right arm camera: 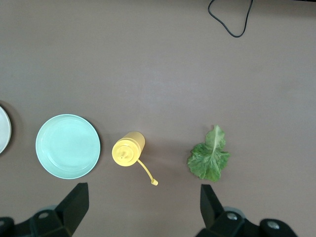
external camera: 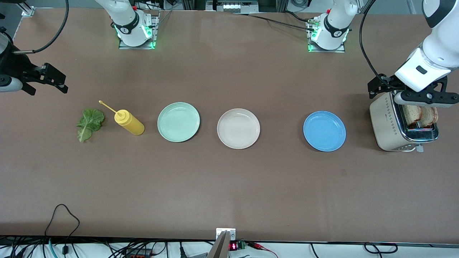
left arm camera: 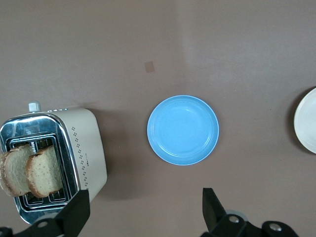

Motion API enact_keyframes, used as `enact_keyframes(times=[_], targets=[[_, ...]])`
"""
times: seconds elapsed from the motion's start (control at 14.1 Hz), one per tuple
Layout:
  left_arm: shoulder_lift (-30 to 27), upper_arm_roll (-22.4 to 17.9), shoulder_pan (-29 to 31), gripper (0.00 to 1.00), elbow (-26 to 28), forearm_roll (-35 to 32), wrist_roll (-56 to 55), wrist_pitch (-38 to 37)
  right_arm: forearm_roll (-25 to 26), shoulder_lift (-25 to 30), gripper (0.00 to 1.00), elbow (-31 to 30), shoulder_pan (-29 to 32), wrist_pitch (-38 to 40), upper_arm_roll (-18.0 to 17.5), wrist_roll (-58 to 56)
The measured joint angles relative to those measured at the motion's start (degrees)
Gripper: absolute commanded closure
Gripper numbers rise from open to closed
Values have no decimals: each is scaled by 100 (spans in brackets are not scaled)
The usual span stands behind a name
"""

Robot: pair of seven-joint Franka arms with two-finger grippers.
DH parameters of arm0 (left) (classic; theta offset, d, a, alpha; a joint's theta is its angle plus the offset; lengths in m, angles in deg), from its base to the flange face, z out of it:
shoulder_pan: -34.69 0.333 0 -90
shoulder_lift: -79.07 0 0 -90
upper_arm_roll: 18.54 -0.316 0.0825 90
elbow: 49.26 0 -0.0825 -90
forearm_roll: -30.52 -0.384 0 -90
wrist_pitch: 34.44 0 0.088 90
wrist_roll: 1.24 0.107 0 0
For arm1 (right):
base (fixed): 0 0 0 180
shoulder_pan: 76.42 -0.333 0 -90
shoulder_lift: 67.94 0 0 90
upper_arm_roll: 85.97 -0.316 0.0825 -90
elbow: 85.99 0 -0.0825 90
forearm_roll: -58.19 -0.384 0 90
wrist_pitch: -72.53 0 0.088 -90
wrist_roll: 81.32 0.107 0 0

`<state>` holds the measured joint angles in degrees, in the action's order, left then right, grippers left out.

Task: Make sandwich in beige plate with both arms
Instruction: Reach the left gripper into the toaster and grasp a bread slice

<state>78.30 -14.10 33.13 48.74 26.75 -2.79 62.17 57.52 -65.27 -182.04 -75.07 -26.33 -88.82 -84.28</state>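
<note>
- I see three plates in a row across the table: the beige plate [external camera: 238, 128] in the middle, bare, with nothing on it.
- The green plate [external camera: 178, 122] sits beside it toward the right arm's end, also bare.
- The blue plate [external camera: 324, 131] sits toward the left arm's end, well apart from the beige one, bare too.
- The toaster [external camera: 389, 125] stands at the left arm's end of the row; both toast slices [external camera: 420, 115] stand upright in its slots, tops sticking out.
- The yellow bottle [external camera: 129, 122] lies next to the green plate, cap off and dangling on its strap.
- The lettuce [external camera: 89, 123] lies flat on the table just past the bottle, at the right arm's end, touching nothing.
- My left gripper [external camera: 426, 98] hangs high over bare table, beyond the toaster, fingers spread wide and holding nothing; in the left wrist view its fingers [left arm camera: 76, 213] frame the toaster and blue plate below.
- My right gripper [external camera: 53, 80] hovers over bare table near the lettuce, farther from the camera than the leaf's spot, jaws wide apart and empty.
</note>
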Motion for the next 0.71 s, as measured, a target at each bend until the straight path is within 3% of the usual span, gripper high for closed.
enact_keyframes(times=[0.71], targets=[[0, 0, -18, 0, -7, 0, -2, -149, 0, 18, 0, 0, 0, 18, 0, 0]])
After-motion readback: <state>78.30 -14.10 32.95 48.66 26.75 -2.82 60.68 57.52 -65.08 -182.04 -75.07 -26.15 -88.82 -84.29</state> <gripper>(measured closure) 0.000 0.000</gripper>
